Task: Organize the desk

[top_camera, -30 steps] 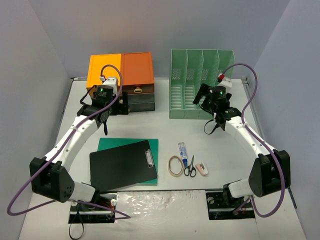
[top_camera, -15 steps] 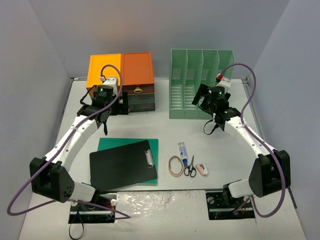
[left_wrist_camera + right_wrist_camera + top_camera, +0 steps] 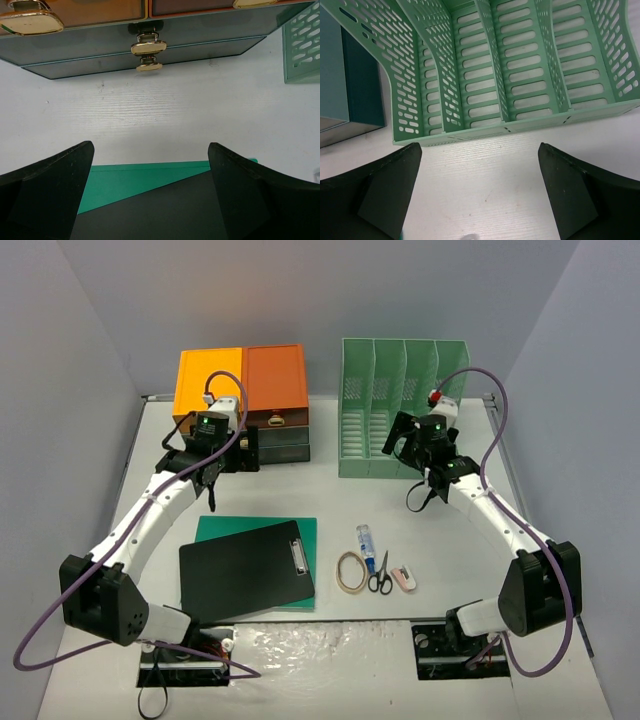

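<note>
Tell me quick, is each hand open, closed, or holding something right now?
Left hand: open, holding nothing.
Right hand: open, holding nothing.

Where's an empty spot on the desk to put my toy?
The biggest bare patch of desk is in the middle, between the drawer unit and green rack at the back and the clipboard in front. It's crowded beside the clipboard, where the rubber band, scissors and tube lie together.
</note>
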